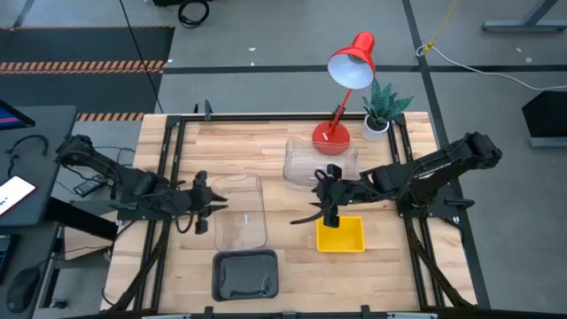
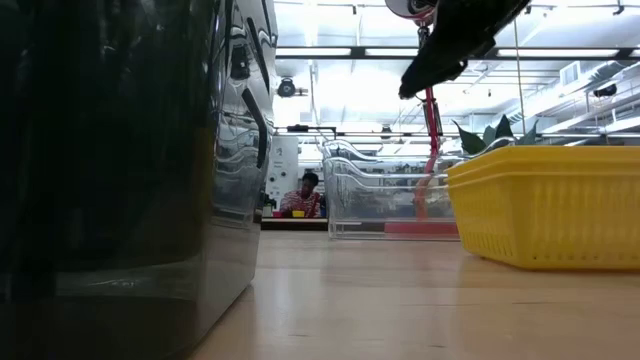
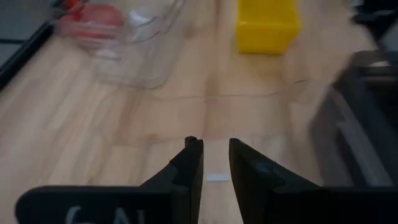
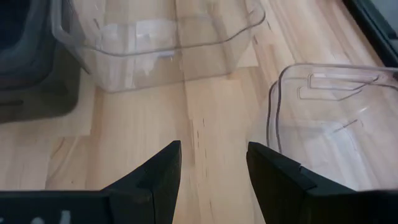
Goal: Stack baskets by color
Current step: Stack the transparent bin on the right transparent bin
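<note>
The left pincer (image 1: 202,205) is held narrowly parted, empty, beside a clear basket (image 1: 241,211). The right pincer (image 1: 330,189) is partly open, empty, above the yellow basket (image 1: 341,236). A grey basket (image 1: 245,275) is seen at the table (image 1: 292,270) edge; no writing is legible.

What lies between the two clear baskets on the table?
In the high view, only bare wood separates the near clear basket from the far clear basket; the right wrist view shows this too.

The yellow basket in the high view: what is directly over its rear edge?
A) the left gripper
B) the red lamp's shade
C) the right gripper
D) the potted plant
C: the right gripper hangs open over the rear edge of the yellow basket, while the left gripper is beside a clear basket.
</note>
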Controlling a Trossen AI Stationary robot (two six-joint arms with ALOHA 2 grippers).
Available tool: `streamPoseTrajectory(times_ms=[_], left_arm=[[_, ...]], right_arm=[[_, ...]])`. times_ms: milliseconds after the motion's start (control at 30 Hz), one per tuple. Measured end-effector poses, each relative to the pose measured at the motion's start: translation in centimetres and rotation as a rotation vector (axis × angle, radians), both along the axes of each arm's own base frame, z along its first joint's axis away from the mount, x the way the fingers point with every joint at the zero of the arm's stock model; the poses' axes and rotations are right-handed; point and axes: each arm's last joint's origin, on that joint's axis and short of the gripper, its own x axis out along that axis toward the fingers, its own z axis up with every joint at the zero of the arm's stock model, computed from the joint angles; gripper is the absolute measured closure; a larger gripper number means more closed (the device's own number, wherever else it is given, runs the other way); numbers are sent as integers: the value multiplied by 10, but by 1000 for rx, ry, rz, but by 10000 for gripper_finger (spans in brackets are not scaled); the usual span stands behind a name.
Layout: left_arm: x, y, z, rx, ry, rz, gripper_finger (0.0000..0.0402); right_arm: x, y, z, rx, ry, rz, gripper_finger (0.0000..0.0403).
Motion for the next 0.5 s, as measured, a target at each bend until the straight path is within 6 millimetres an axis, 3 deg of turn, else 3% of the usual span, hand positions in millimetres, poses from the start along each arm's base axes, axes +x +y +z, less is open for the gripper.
streamPoseTrajectory(times_ms=[333,500], left_arm=[[20,17,-12,10,89,139,304],[23,28,-12,-29,99,172,304]], right_arm=[[-9,5,-3,-13,-206,-21,215],[-12,14,-10,-43,-225,-18,215]])
